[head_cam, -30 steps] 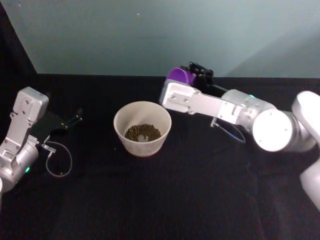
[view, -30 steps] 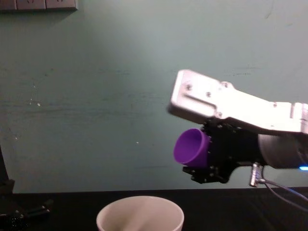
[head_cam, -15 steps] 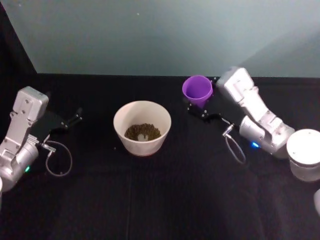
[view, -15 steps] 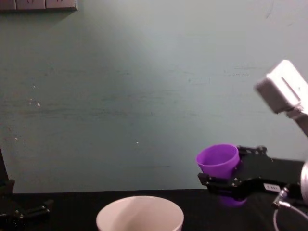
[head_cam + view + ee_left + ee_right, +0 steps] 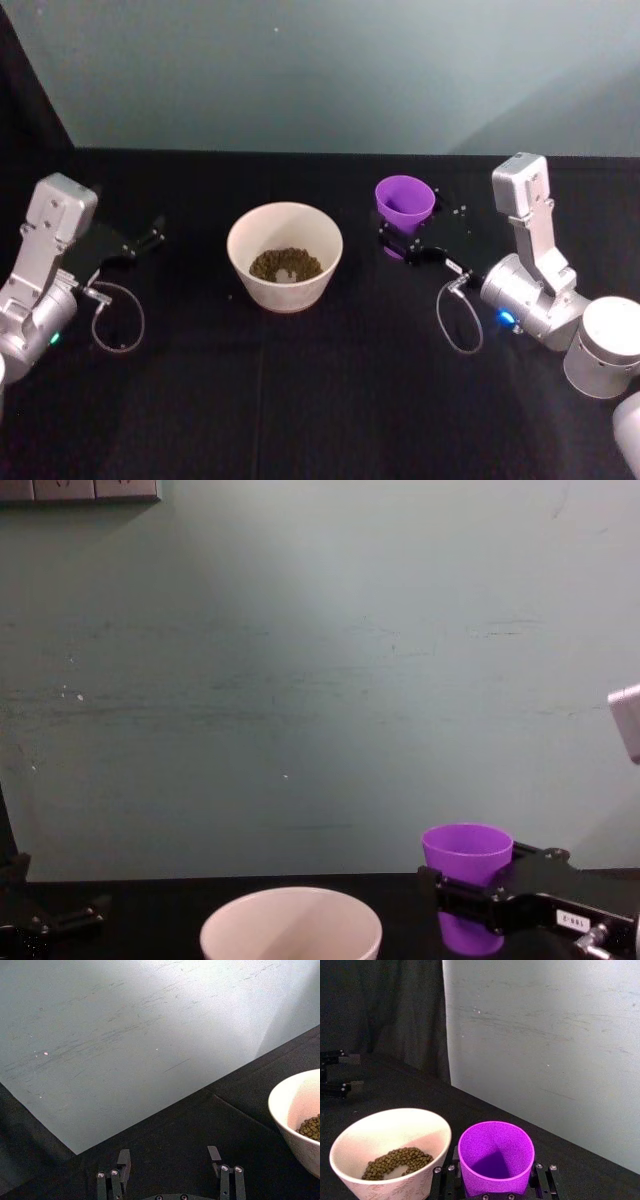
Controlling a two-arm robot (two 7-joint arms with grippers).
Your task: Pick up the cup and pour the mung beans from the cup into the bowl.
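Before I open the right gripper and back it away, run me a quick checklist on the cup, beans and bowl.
1. Beans in the bowl: ok, the mung beans lie at its bottom.
2. The cup emptied: ok, its inside shows bare.
3. Cup upright: ok, mouth up in the chest view.
4. Cup resting on the table: cannot tell.
5. The right gripper on the cup: ok, shut around it.
6. The left gripper out of the way: ok, open, parked left of the bowl.

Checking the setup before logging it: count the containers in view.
2. The bowl holding mung beans stands at the middle; the purple cup, upright, is to its right between the right gripper's fingers.
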